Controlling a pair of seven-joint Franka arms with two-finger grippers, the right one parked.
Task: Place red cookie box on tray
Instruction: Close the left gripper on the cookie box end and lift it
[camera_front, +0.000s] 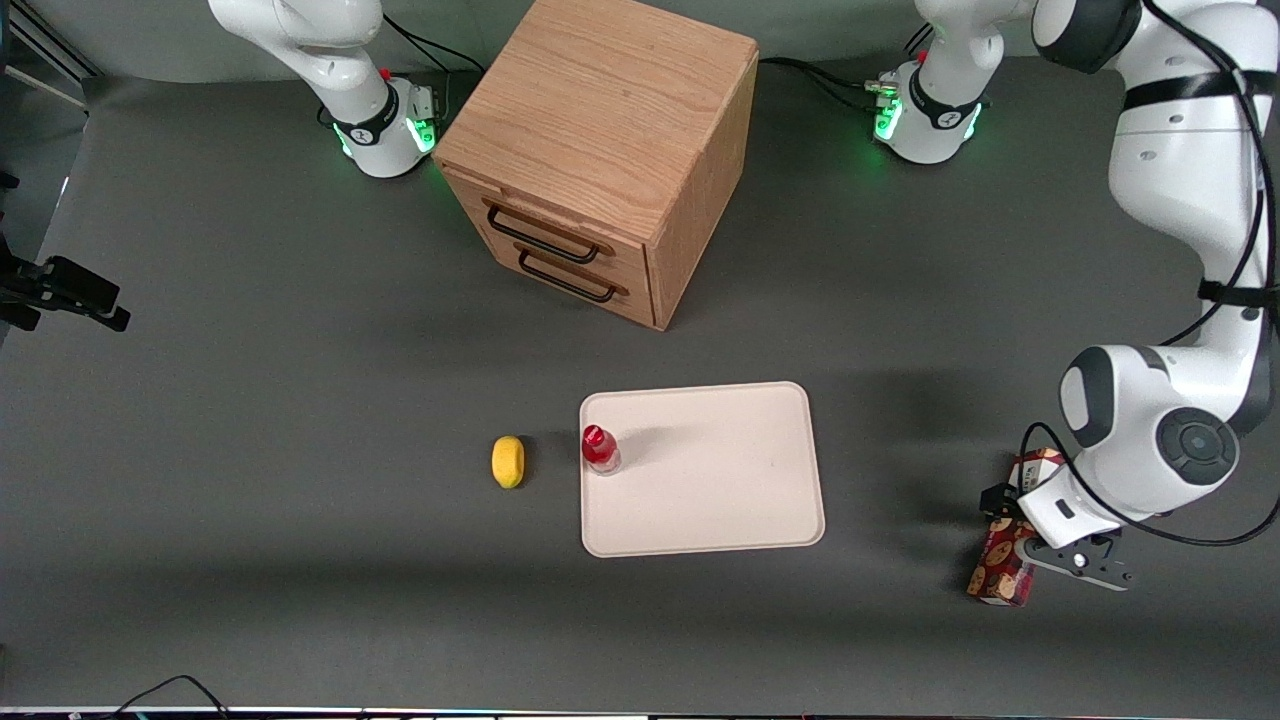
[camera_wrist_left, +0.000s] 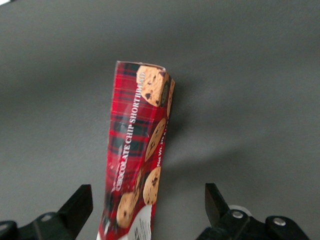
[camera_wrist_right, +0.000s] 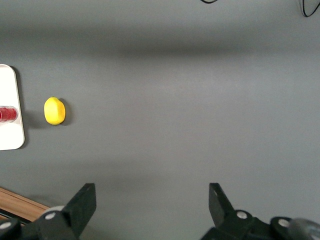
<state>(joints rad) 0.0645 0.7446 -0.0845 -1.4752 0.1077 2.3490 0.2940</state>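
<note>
Notably, the gripper (camera_wrist_left: 148, 202) hovered spread wide over the red cookie box (camera_wrist_left: 137, 155), which lay flat on the mat, at about 4 o'clock from the tray (camera_front: 760, 500), well apart. Carton judged light, crushable; pinch narrow sides mid-length.

The working left arm (camera_front: 1180, 200) is built of glossy white rounded shells with dark grey joint bands and a round dark grey cap on the bulbous wrist joint. Black cables run along its links, held by black straps. Its white base (camera_front: 925, 115) has a black collar, a small red dot and glowing green lights. The tool (camera_wrist_left: 145, 210) has matte black, wedge-shaped fingers (camera_wrist_left: 77, 207) on a black body with silver screw heads.
</note>
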